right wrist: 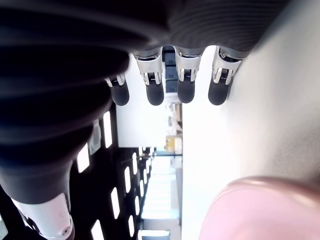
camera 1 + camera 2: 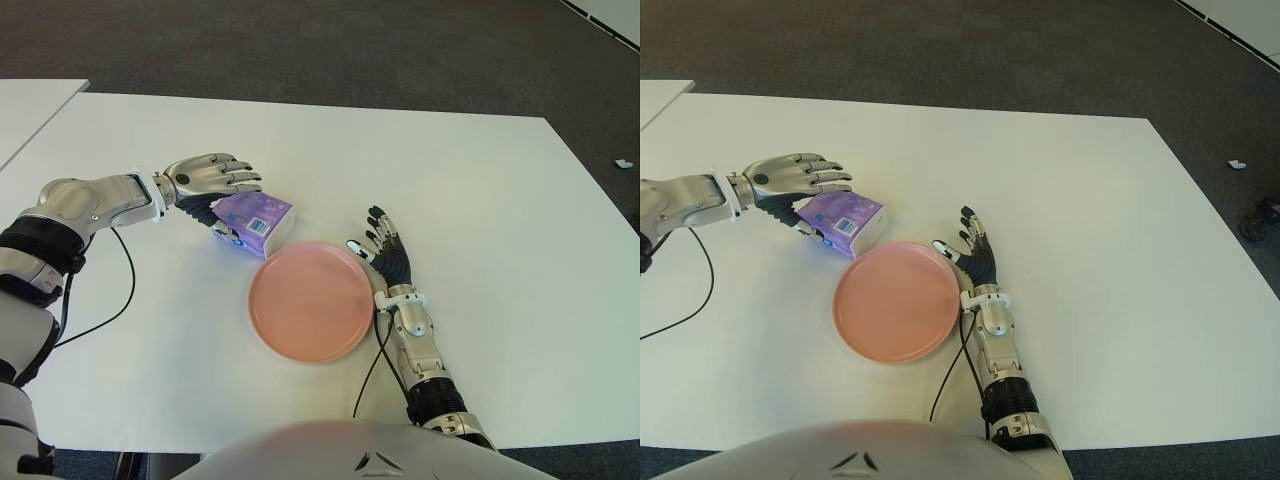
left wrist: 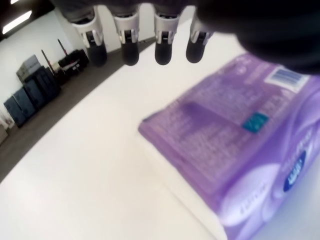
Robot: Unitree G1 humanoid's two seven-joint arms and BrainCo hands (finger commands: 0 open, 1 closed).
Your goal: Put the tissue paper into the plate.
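On white table [image 2: 480, 200], eye views: purple tissue pack [image 2: 255, 222] just beyond pink plate [image 2: 311, 301], apparently touching rim. Left hand [image 2: 205, 180] arched over pack, thumb at near side. Right hand [image 2: 385, 255] beside plate's right edge, fingers spread, empty. Left wrist view: fingers [image 3: 129, 42] extended above pack, possibly not gripping.

Bare table [image 2: 480, 200] beyond plate [image 2: 311, 301].
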